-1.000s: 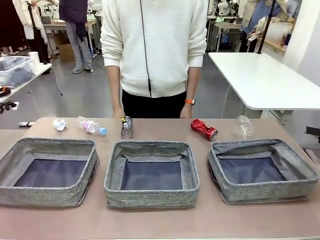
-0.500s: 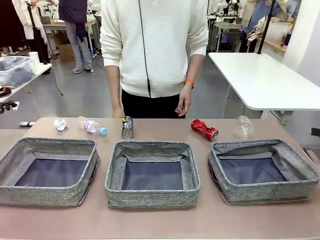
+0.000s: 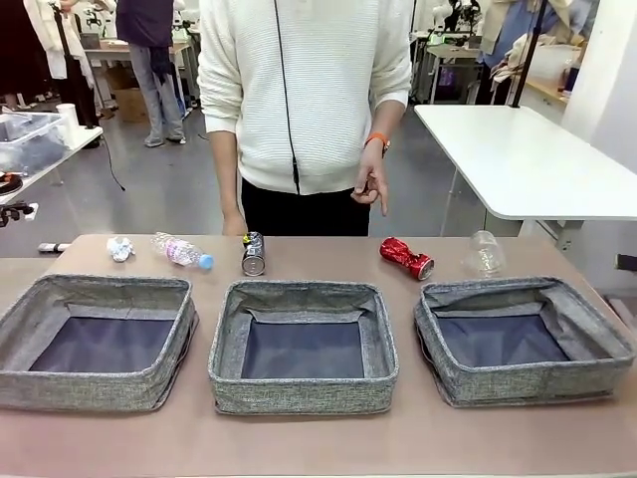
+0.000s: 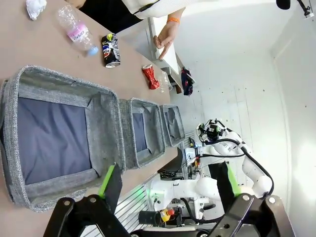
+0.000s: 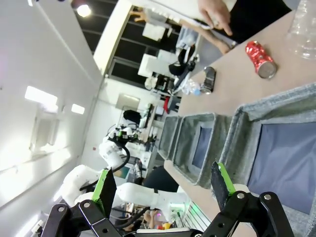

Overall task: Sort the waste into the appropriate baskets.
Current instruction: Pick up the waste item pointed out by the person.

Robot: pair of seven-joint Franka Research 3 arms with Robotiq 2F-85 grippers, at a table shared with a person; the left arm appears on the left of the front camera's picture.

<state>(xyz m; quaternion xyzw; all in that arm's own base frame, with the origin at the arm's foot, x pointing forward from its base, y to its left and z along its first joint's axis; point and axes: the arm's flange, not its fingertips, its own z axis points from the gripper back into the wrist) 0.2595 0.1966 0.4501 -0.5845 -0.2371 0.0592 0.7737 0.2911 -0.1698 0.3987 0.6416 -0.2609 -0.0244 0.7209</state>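
baskets of grey woven fabric stand three abreast on the brown table: left basket, middle basket and right basket, each showing bare dark lining. waste lies in a loose line behind them, along the far edge. the blue-capped bottle lies on its side beyond the left basket, long axis slanted, cap toward the near right. the clear bottle lies beyond the right basket; which way it points cannot be told. the dark can lies with its long axis running toward the middle basket, one end facing it. the red can, dented, lies slanted with its open end toward the near right. the paper wad sits at the far left, near the bottle's base. the person in a white sweater holds one hand raised above the table, forefinger pointing down over the red can. left gripper and right gripper hang with jaws spread wide, holding nothing.
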